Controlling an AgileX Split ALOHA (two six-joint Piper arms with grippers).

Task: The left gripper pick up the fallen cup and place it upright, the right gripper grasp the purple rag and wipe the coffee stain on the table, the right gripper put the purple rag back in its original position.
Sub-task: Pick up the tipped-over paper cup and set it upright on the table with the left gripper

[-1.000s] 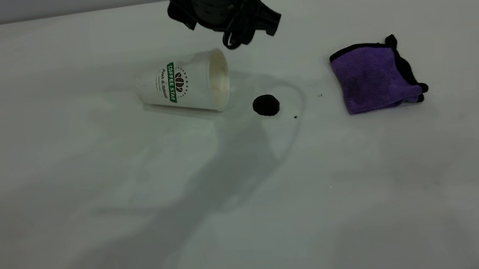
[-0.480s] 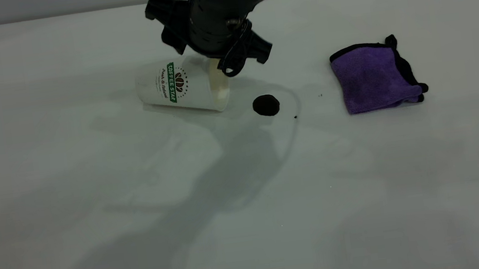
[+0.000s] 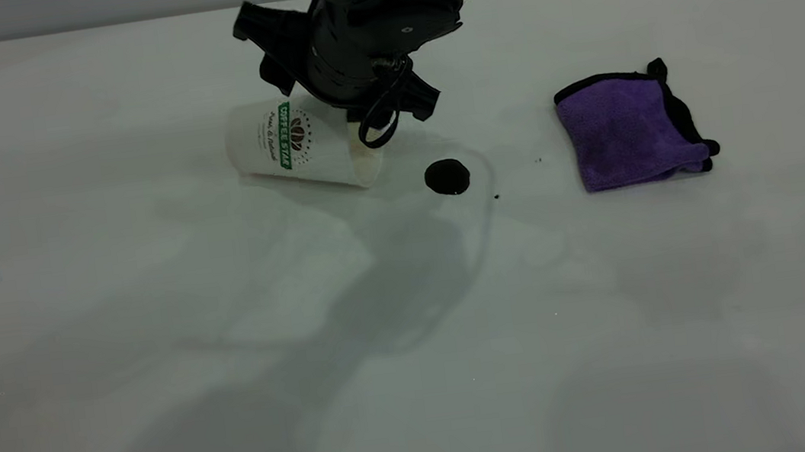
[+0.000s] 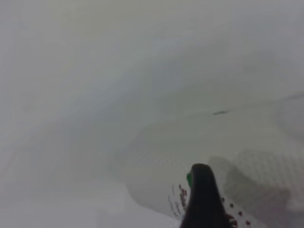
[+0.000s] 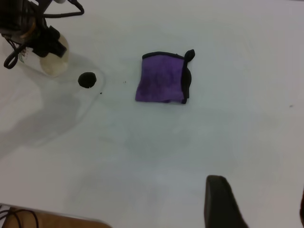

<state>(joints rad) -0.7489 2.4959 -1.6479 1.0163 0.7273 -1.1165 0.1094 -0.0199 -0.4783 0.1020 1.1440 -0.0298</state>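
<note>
White ripple-textured paper cup point(image 3: 289, 146) with the green COFFEE STAR band is lying on its side on the plain white tabletop point(image 3: 156, 348), mouth toward the small glossy black-brown coffee blot point(image 3: 447, 177) just beside it. My left gripper point(image 3: 351, 121) is right down over the cup's mouth end, covering the rim. In my left wrist view one black fingertip point(image 4: 204, 199) sits against the cup wall, and those jaws are nearly fully open. The folded purple microfibre rag point(image 3: 628, 127) with black edging lies well apart from the blot. My right gripper point(image 5: 256, 204) hangs high above the tabletop, nowhere near the rag, jaws partly open with nothing in them.
</note>
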